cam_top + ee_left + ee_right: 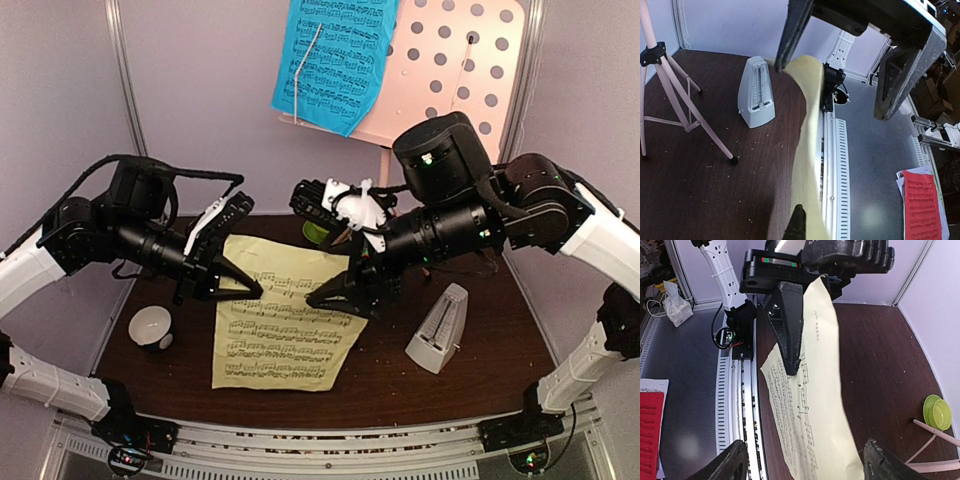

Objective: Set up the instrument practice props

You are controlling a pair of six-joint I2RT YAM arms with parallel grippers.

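White cup (pixel 150 325) stands left of pale-yellow page (pixel 285 330), green bowl (pixel 936 412) behind.

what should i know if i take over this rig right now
Claws: the left claw is shut on one edge of the pale-yellow sheet-music page, holding it partly raised. The right claw is open, straddling the opposite edge, not gripping.
Things: the blue sheet-music page sits on the pink hole-punched music stand at the back. The white pyramid metronome stands on the brown table, right of the yellow page.
Done: blue page placed.
Left: probably the yellow page onto the stand.
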